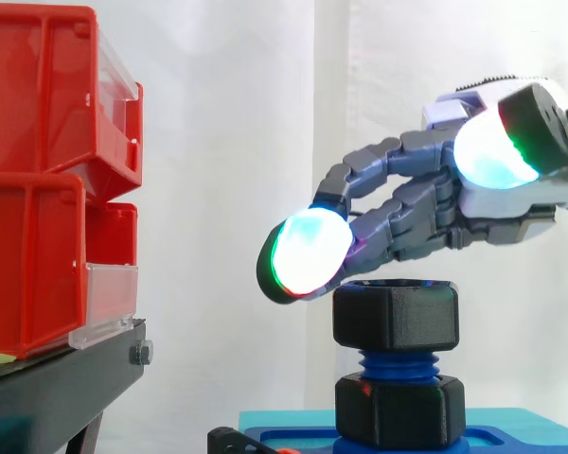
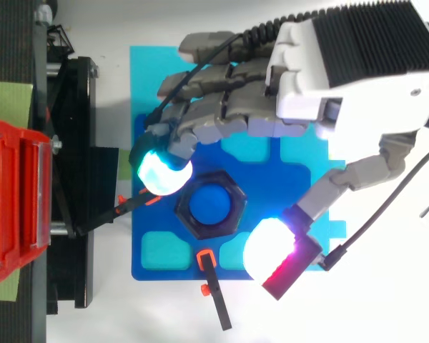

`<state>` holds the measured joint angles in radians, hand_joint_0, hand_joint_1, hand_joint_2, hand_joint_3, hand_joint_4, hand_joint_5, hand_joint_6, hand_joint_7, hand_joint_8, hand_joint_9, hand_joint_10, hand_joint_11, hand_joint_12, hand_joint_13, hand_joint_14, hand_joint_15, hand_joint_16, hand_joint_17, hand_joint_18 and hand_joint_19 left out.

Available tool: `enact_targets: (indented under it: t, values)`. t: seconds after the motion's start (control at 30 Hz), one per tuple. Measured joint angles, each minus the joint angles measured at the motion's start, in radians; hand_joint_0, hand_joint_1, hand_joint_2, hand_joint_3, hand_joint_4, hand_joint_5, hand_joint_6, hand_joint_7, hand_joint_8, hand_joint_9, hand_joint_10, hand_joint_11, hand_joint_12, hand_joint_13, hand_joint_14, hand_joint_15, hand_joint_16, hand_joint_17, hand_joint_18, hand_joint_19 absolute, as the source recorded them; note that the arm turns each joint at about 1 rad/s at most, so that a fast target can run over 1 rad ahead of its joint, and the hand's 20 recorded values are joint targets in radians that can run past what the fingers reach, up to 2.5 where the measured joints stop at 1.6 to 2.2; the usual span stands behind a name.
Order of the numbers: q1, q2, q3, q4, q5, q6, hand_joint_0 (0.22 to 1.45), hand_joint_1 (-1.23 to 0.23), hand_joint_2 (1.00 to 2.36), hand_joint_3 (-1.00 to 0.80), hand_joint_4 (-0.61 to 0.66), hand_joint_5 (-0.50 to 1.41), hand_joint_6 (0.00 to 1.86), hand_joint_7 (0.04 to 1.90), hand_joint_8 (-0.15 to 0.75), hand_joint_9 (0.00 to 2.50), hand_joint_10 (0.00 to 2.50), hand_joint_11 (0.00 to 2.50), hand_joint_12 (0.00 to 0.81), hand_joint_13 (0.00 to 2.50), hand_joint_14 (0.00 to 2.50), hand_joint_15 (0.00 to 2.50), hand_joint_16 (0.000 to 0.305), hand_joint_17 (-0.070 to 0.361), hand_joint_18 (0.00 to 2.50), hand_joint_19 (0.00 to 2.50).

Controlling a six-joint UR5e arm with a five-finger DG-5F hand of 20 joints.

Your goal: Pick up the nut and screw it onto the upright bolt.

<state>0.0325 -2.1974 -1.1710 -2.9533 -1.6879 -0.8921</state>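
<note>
Black hexagonal plastic nut [image 1: 396, 317] sat level on the tip of the upright blue threaded plastic bolt [image 1: 395, 364], its bore axis vertical and in line with the bolt's long axis. From above, the bolt's blue end showed through the bore. Blue threads lay bare between it and a second black hexagonal nut [image 1: 400, 410] at the bolt's foot. The bolt stood on a blue recessed plate [image 2: 144, 221], nearer the plate's edge facing the red plastic bins [image 1: 38, 189]. The hand [image 1: 506, 203] hovered above, spread wide and grasping nothing: one glowing fingertip [image 1: 308, 251] just beside the nut's top edge, the thumb pad [image 2: 270, 248] on the opposite side.
</note>
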Motion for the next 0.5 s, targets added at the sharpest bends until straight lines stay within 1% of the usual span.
enact_targets:
  t: [0.03, 0.13, 0.23, 0.5]
  values:
    - [0.003, 0.000, -0.012, 0.020, 0.005, 0.006, 0.36, -0.54, 1.00, -0.50, 0.16, -0.24, 0.50, 0.66, 0.298, 0.44, 0.00, 0.00, 0.435, 0.25, 0.00, 0.00, 0.066, 0.148, 0.00, 0.07]
    - [0.009, 0.000, -0.029, 0.056, 0.012, 0.018, 0.37, -0.53, 1.00, -0.50, 0.16, -0.24, 0.50, 0.67, 0.299, 0.44, 0.00, 0.00, 0.434, 0.25, 0.00, 0.00, 0.065, 0.147, 0.00, 0.07]
    - [0.013, 0.000, -0.037, 0.073, 0.014, 0.024, 0.37, -0.52, 1.00, -0.50, 0.16, -0.23, 0.50, 0.68, 0.300, 0.45, 0.00, 0.00, 0.433, 0.26, 0.00, 0.00, 0.065, 0.147, 0.00, 0.07]
    - [0.015, 0.000, -0.040, 0.058, 0.012, 0.023, 0.40, -0.48, 1.00, -0.50, 0.20, -0.17, 0.50, 0.77, 0.306, 0.53, 0.00, 0.00, 0.419, 0.31, 0.00, 0.02, 0.062, 0.141, 0.06, 0.11]
